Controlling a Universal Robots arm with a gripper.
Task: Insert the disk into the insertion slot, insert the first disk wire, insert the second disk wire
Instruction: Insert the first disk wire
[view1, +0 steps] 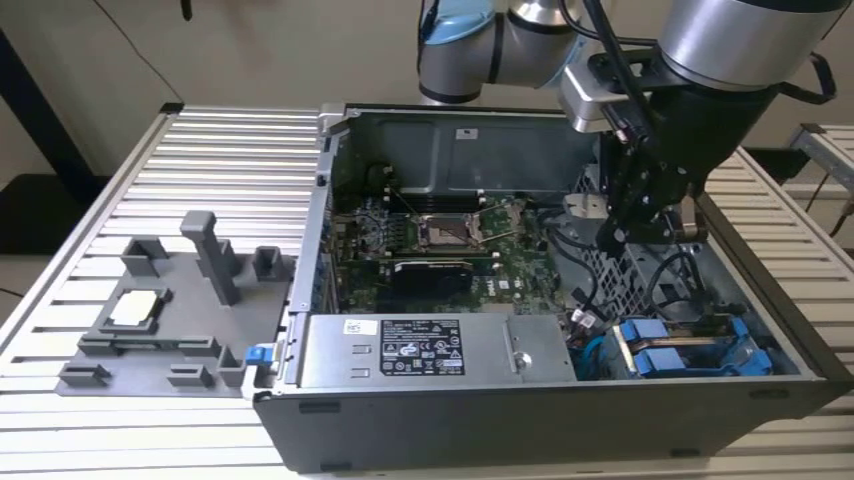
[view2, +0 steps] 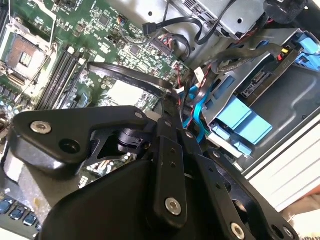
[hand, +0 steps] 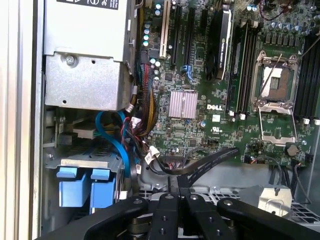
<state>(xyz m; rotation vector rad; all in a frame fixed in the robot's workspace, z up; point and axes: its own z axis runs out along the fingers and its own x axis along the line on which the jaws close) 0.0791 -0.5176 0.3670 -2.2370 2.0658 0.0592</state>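
The disk (view1: 663, 361) shows a bright blue carrier with tabs.

We see an open computer case (view1: 534, 425) standing on a slatted table (view1: 200, 150), toward the edge at the exterior view's right. Inside it lie a green motherboard (hand: 225, 140) with a bare CPU socket (hand: 274, 82), a small finned heatsink (hand: 183, 104) and a silver power supply (view1: 427, 350). A grey fixture (view1: 174, 320) sits near the table's opposite edge, with a pale block (view1: 138, 307) resting on it.
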